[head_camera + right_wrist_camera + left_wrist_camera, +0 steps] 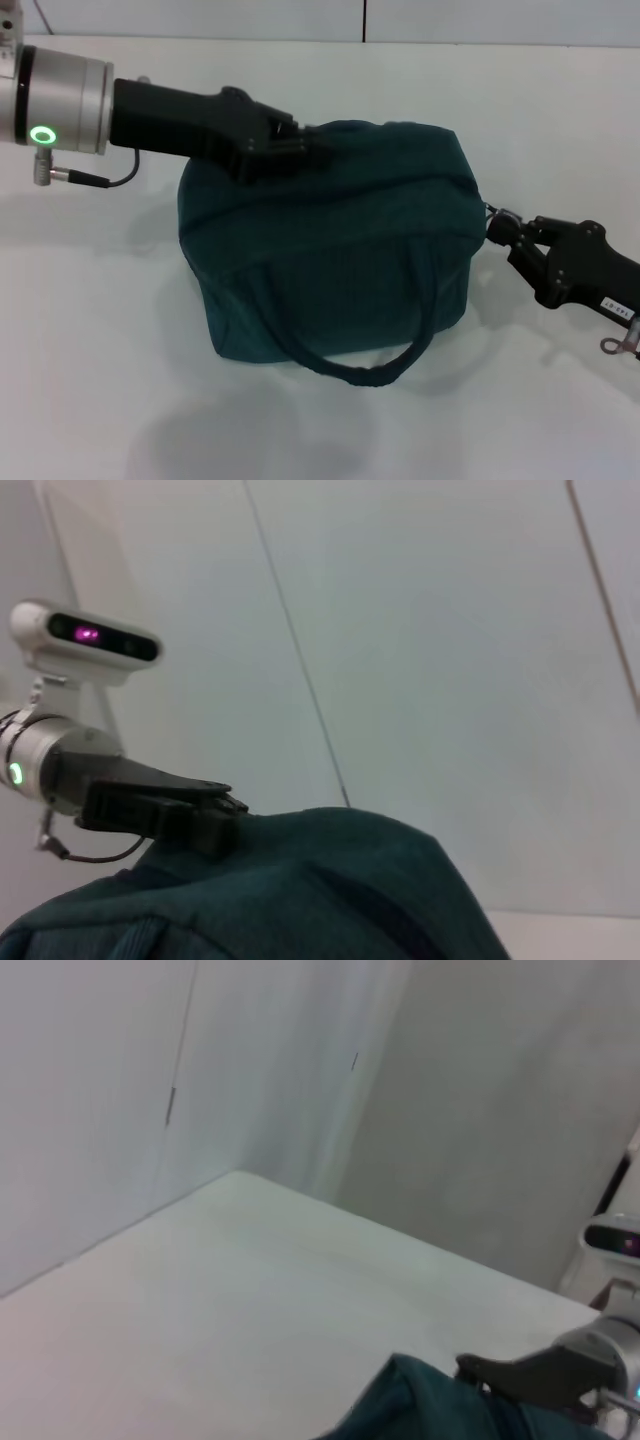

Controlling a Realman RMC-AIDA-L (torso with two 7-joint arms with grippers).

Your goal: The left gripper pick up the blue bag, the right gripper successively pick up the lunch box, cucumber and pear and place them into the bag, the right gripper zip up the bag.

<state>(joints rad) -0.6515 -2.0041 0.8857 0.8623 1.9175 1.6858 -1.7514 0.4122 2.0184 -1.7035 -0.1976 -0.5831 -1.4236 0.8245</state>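
Blue bag [330, 250] on table [90, 400]; left gripper [305, 148] pinches its top rear edge, right gripper [497, 226] closed on ring pull [493, 213] at right end.

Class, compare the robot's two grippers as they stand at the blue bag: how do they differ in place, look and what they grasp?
The left gripper rests at the top rear edge of the blue bag; the right gripper is at the bag's right end, lower down. The left gripper's arm has a silver wrist with a green glowing ring; the right gripper's arm bears a small white label. The right gripper pinches something small at the bag's end; the left grips the fabric. Both are black two-fingered claws touching the bag.
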